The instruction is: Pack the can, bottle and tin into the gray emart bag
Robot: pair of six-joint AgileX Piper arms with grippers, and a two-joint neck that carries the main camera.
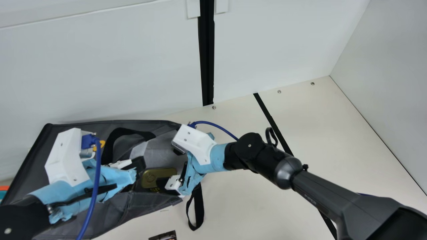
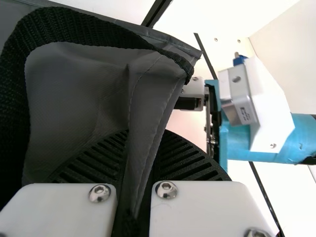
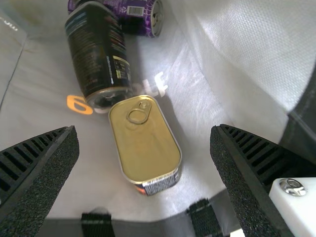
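I see the big white wall (image 1: 100, 66) behind the bag, and the cream table (image 1: 300, 140) under it. The gray emart bag (image 1: 106, 210) lies on the table with its mouth toward my right arm.

My left gripper (image 1: 135, 170) is at the bag's mouth. Its 2 fingers are squeezed together, with a fold of the bag's gray cloth pinched between them. My right gripper (image 1: 171, 166) is at the bag's mouth too, across from the left. Its 2 fingers are wide apart, and they have hold of nothing.

The bag has black straps: 1 strap (image 1: 120, 133) curls over the bag, and 1 more loop (image 1: 200, 206) hangs out beside its mouth.

In the right wrist view, 3 things are in the bag. A black drink (image 3: 96, 54) lies there; I can't tell if it is a can or the bottle. A purple can (image 3: 143, 15) is right beside its far end. The gold tin (image 3: 143, 140) is by its near end, lid up, in the gap between my right fingers but not touching them.

A dark printed thing (image 1: 163, 236) is on the table near the bag.
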